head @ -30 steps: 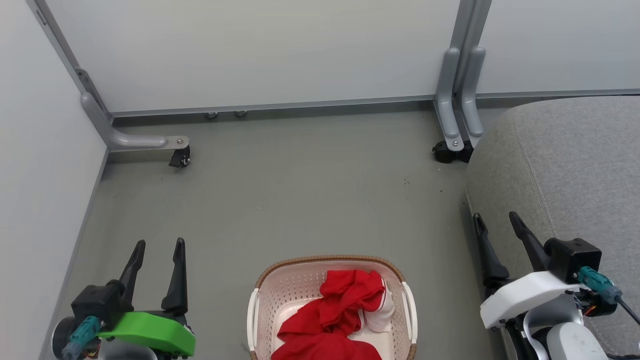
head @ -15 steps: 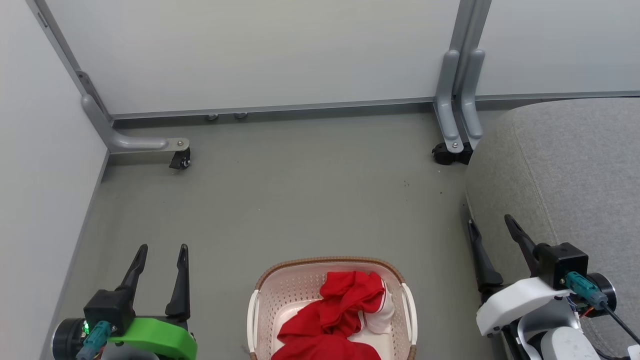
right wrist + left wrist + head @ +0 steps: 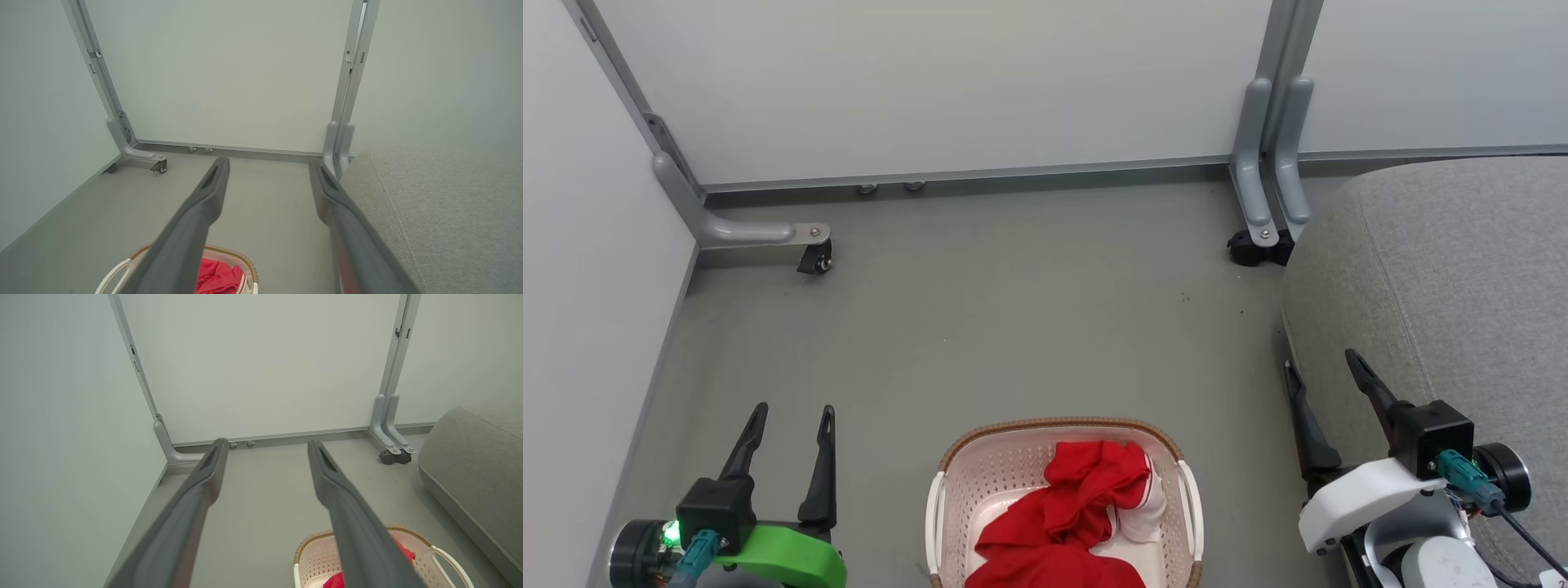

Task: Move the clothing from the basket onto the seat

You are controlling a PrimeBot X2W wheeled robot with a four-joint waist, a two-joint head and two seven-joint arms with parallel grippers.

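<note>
Clothing [image 3: 1062, 514] is seen bunched in the basket [image 3: 1013, 427]. Red fabric is heaped toward the near and right side, and a white striped panel shows at its right edge. The basket is stood on the floor [image 3: 1013, 327] at the bottom centre of the head view and is partly cut off by the frame. The seat [image 3: 1462, 269] is noted to the right of the basket, apart from it.

The left tool [image 3: 793, 411] is held low at the basket's left, fingers spread, nothing between them. The right tool [image 3: 1321, 363] is held at the basket's right, near the seat's rounded edge; contact there cannot be judged. Its fingers are likewise spread and empty. Both tools are pointed away toward the partition panels [image 3: 947, 82], not toward the fabric.

The step is judged to be the first reach; no garment has been lifted.

Notes for the reach:
- The right tool is judged the better choice, being on the seat's side.
- The wrist should be turned down so the fingers are brought over the highest red fold.
- The fingers should be kept wide until a thick fold is straddled, then closed on fabric alone.
- The perforated wall and woven rim should be avoided, since a light basket may be dragged or tipped if caught.
- The garments appear tangled, so both may be raised together.
- The rim should be fully cleared before any swing toward the seat is made.
</note>
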